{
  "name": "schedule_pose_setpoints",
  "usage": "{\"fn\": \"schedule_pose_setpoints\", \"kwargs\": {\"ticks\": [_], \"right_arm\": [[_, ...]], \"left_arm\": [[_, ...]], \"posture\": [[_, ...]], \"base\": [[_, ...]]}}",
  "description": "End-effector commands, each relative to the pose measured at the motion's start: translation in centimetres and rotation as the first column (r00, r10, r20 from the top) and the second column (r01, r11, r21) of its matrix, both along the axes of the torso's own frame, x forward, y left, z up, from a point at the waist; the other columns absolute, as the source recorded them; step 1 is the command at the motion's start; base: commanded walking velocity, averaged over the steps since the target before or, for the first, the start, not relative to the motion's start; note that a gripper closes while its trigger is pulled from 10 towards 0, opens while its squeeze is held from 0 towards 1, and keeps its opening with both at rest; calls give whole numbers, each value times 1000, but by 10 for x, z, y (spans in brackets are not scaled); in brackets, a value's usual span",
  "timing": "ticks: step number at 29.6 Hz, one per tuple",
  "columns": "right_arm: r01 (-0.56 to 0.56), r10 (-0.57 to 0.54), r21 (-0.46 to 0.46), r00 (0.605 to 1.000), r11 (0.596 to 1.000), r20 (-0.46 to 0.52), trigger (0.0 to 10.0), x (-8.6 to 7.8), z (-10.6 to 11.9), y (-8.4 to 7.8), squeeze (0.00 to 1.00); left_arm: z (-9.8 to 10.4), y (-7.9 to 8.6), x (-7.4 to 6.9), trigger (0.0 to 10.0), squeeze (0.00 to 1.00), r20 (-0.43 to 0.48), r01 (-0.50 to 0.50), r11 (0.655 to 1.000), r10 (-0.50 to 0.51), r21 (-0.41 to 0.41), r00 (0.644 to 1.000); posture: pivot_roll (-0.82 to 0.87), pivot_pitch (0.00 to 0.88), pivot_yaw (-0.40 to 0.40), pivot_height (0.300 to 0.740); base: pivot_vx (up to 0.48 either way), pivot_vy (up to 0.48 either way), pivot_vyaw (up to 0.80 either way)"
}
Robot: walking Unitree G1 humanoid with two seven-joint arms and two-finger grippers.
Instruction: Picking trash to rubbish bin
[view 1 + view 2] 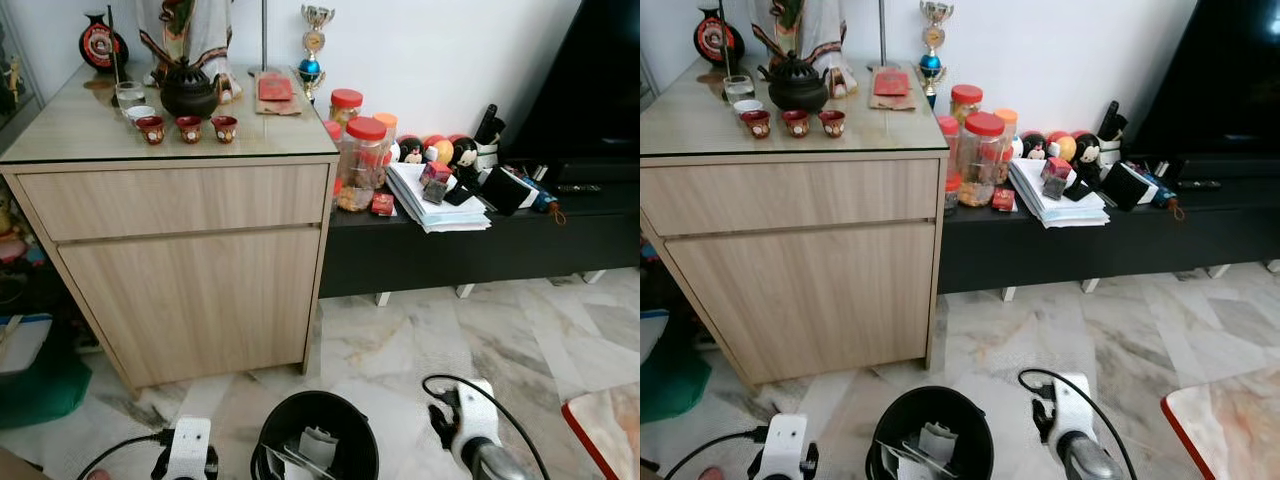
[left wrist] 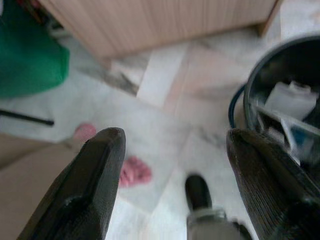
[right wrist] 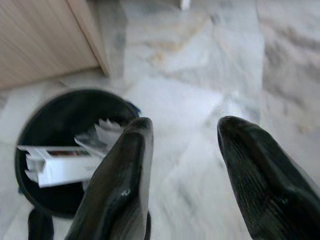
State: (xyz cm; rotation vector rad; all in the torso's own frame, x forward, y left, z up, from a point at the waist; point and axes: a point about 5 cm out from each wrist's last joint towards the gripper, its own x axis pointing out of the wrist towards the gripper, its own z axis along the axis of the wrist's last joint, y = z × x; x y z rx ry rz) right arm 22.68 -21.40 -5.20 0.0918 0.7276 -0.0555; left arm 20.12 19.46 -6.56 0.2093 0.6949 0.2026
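From the head views, the black rubbish bin [image 1: 316, 436] stands on the marble floor [image 1: 480, 330] before a wooden cabinet [image 1: 190, 270], white paper trash [image 1: 318, 447] already inside; both arms hang low beside it. In the left wrist view, the left gripper [image 2: 172, 165] has fingers apart, holding nothing, the bin just beside one finger. In the right wrist view, the right gripper [image 3: 182, 155] is likewise spread and empty above the floor; a careless swing could knock the bin over and spill its paper.

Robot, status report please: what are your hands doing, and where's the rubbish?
Left hand open, empty. Right hand open, empty. Black bin between them, paper trash inside. Nothing blocking.
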Motion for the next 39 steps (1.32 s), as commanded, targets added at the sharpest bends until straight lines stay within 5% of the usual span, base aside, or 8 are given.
{"fn": "schedule_pose_setpoints", "kwargs": {"ticks": [1, 9, 39], "right_arm": [[92, -90, 21, 993, 996, -73, 10000, -19, -12, -5, 0], [213, -205, 56, 971, 975, -124, 10000, -37, -22, -8, 0], [207, -199, 65, 974, 976, -110, 10000, -35, -20, -7, 0]], "left_arm": [[-12, 0, -20, 10000, 0, -93, -26, 1000, 25, -16, 995], [-23, 1, -42, 10000, 0, -170, -53, 998, 50, -15, 984], [-21, -5, -35, 10000, 0, -150, -45, 998, 39, -38, 988]], "posture": [[-53, 7, -109, 740], [-51, 12, -110, 740], [-58, 54, -114, 740]], "base": [[0, 0, 0], [0, 0, 0], [-80, 0, 0]]}}
